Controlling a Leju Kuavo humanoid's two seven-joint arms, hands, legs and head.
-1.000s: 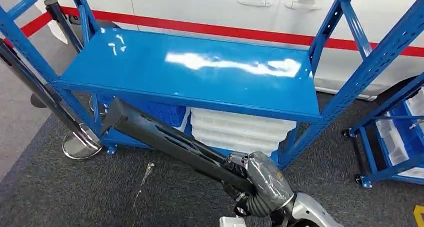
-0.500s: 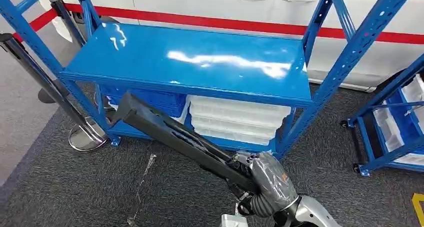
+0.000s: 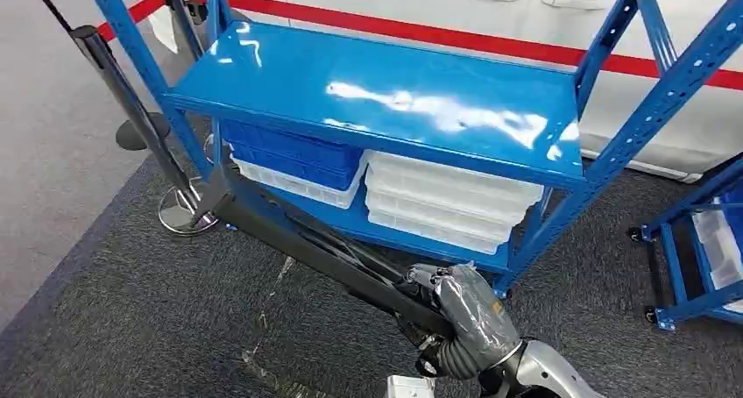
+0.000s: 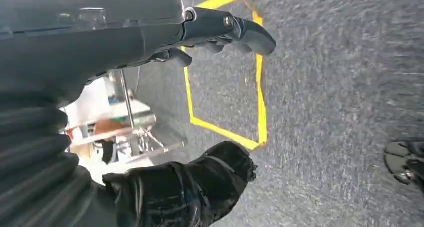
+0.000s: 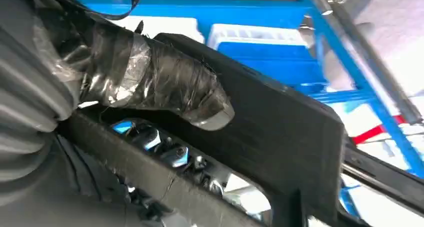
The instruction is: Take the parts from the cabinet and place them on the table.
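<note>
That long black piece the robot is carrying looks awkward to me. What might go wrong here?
Two risks, as I see it:

1. The long black part is gripped near one end by the right robot hand, so the far end could sag or twist loose.

2. That far end sits close to the blue rack's leg and the stanchion base. It may strike or snag on them as it swings.
</note>
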